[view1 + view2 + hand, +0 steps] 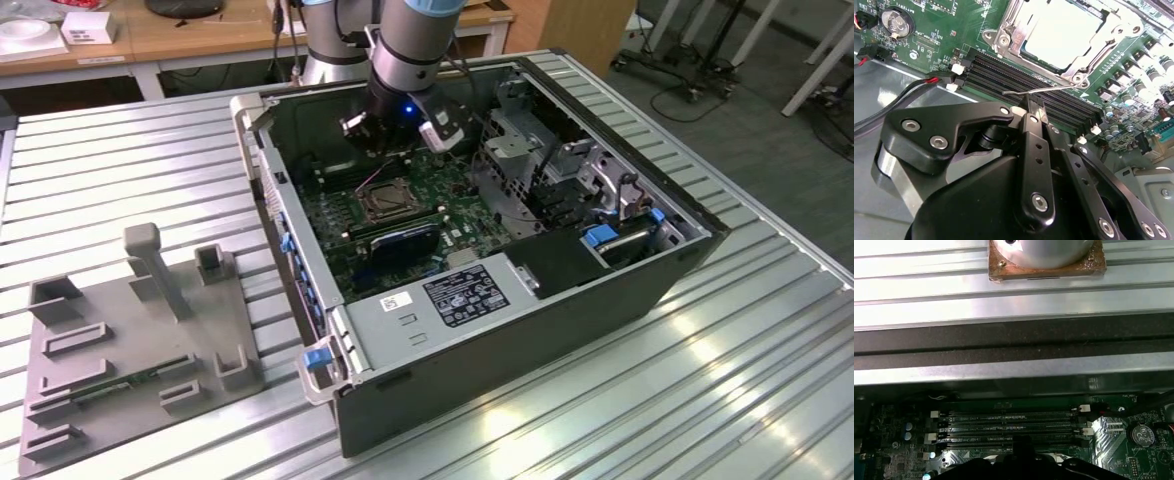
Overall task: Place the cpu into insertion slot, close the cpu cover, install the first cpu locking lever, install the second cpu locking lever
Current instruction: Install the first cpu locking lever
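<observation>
End effector (1030,107) clamped on cpu locking lever (1014,93)
Black fingers (1035,150) pinch its thin bent steel wire; the matte silver cpu (1059,30) lies beneath the square steel cpu cover (1014,37).

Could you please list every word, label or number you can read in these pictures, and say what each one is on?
None can be read for certain.
Black label on the computer case: lettering too small.
White sticker beside it: too small.
White markings on the motherboard: too small.
Stamping on the coin battery: unreadable.
</observation>
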{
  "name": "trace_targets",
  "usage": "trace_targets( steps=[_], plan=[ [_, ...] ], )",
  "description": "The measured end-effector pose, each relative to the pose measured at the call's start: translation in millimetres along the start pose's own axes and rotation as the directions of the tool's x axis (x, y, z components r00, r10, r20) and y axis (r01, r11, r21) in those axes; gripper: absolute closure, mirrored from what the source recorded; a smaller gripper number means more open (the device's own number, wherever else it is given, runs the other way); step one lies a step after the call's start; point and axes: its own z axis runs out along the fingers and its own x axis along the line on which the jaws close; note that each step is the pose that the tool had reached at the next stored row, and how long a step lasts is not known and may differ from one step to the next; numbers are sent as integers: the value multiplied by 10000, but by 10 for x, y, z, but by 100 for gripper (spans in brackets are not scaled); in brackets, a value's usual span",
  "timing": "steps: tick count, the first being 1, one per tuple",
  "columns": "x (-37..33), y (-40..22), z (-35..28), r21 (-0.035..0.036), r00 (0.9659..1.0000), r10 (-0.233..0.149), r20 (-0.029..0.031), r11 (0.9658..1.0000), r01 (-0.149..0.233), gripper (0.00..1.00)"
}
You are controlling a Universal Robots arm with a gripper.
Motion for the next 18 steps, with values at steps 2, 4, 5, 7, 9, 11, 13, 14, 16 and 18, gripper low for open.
trace_targets(
  steps=[2, 4, 5, 7, 9, 11, 13, 14, 16, 18],
  plan=[
    [0, -1, 4, -3, 10000, 0, 1, 10000, 0, 89],
    [-1, -3, 11, -3, 10000, 0, 1, 10000, 0, 89],
    [-1, -6, 16, 0, 10000, 2, -2, 10000, -2, 89],
    [-5, -10, 28, 0, 10000, 3, -8, 10000, -3, 89],
    [-10, -15, 41, 1, 10000, 5, -17, 10000, -5, 89],
    [-16, -21, 56, 1, 10000, 8, -26, 10000, -8, 89],
    [-20, -26, 73, 1, 10000, 10, -31, 10000, -10, 89],
    [-22, -28, 82, 1, 10000, 10, -32, 10000, -10, 89],
    [-24, -33, 96, 1, 10000, 11, -33, 10000, -11, 89],
    [-25, -36, 108, 2, 10000, 10, -34, 10000, -10, 89]
  ],
)
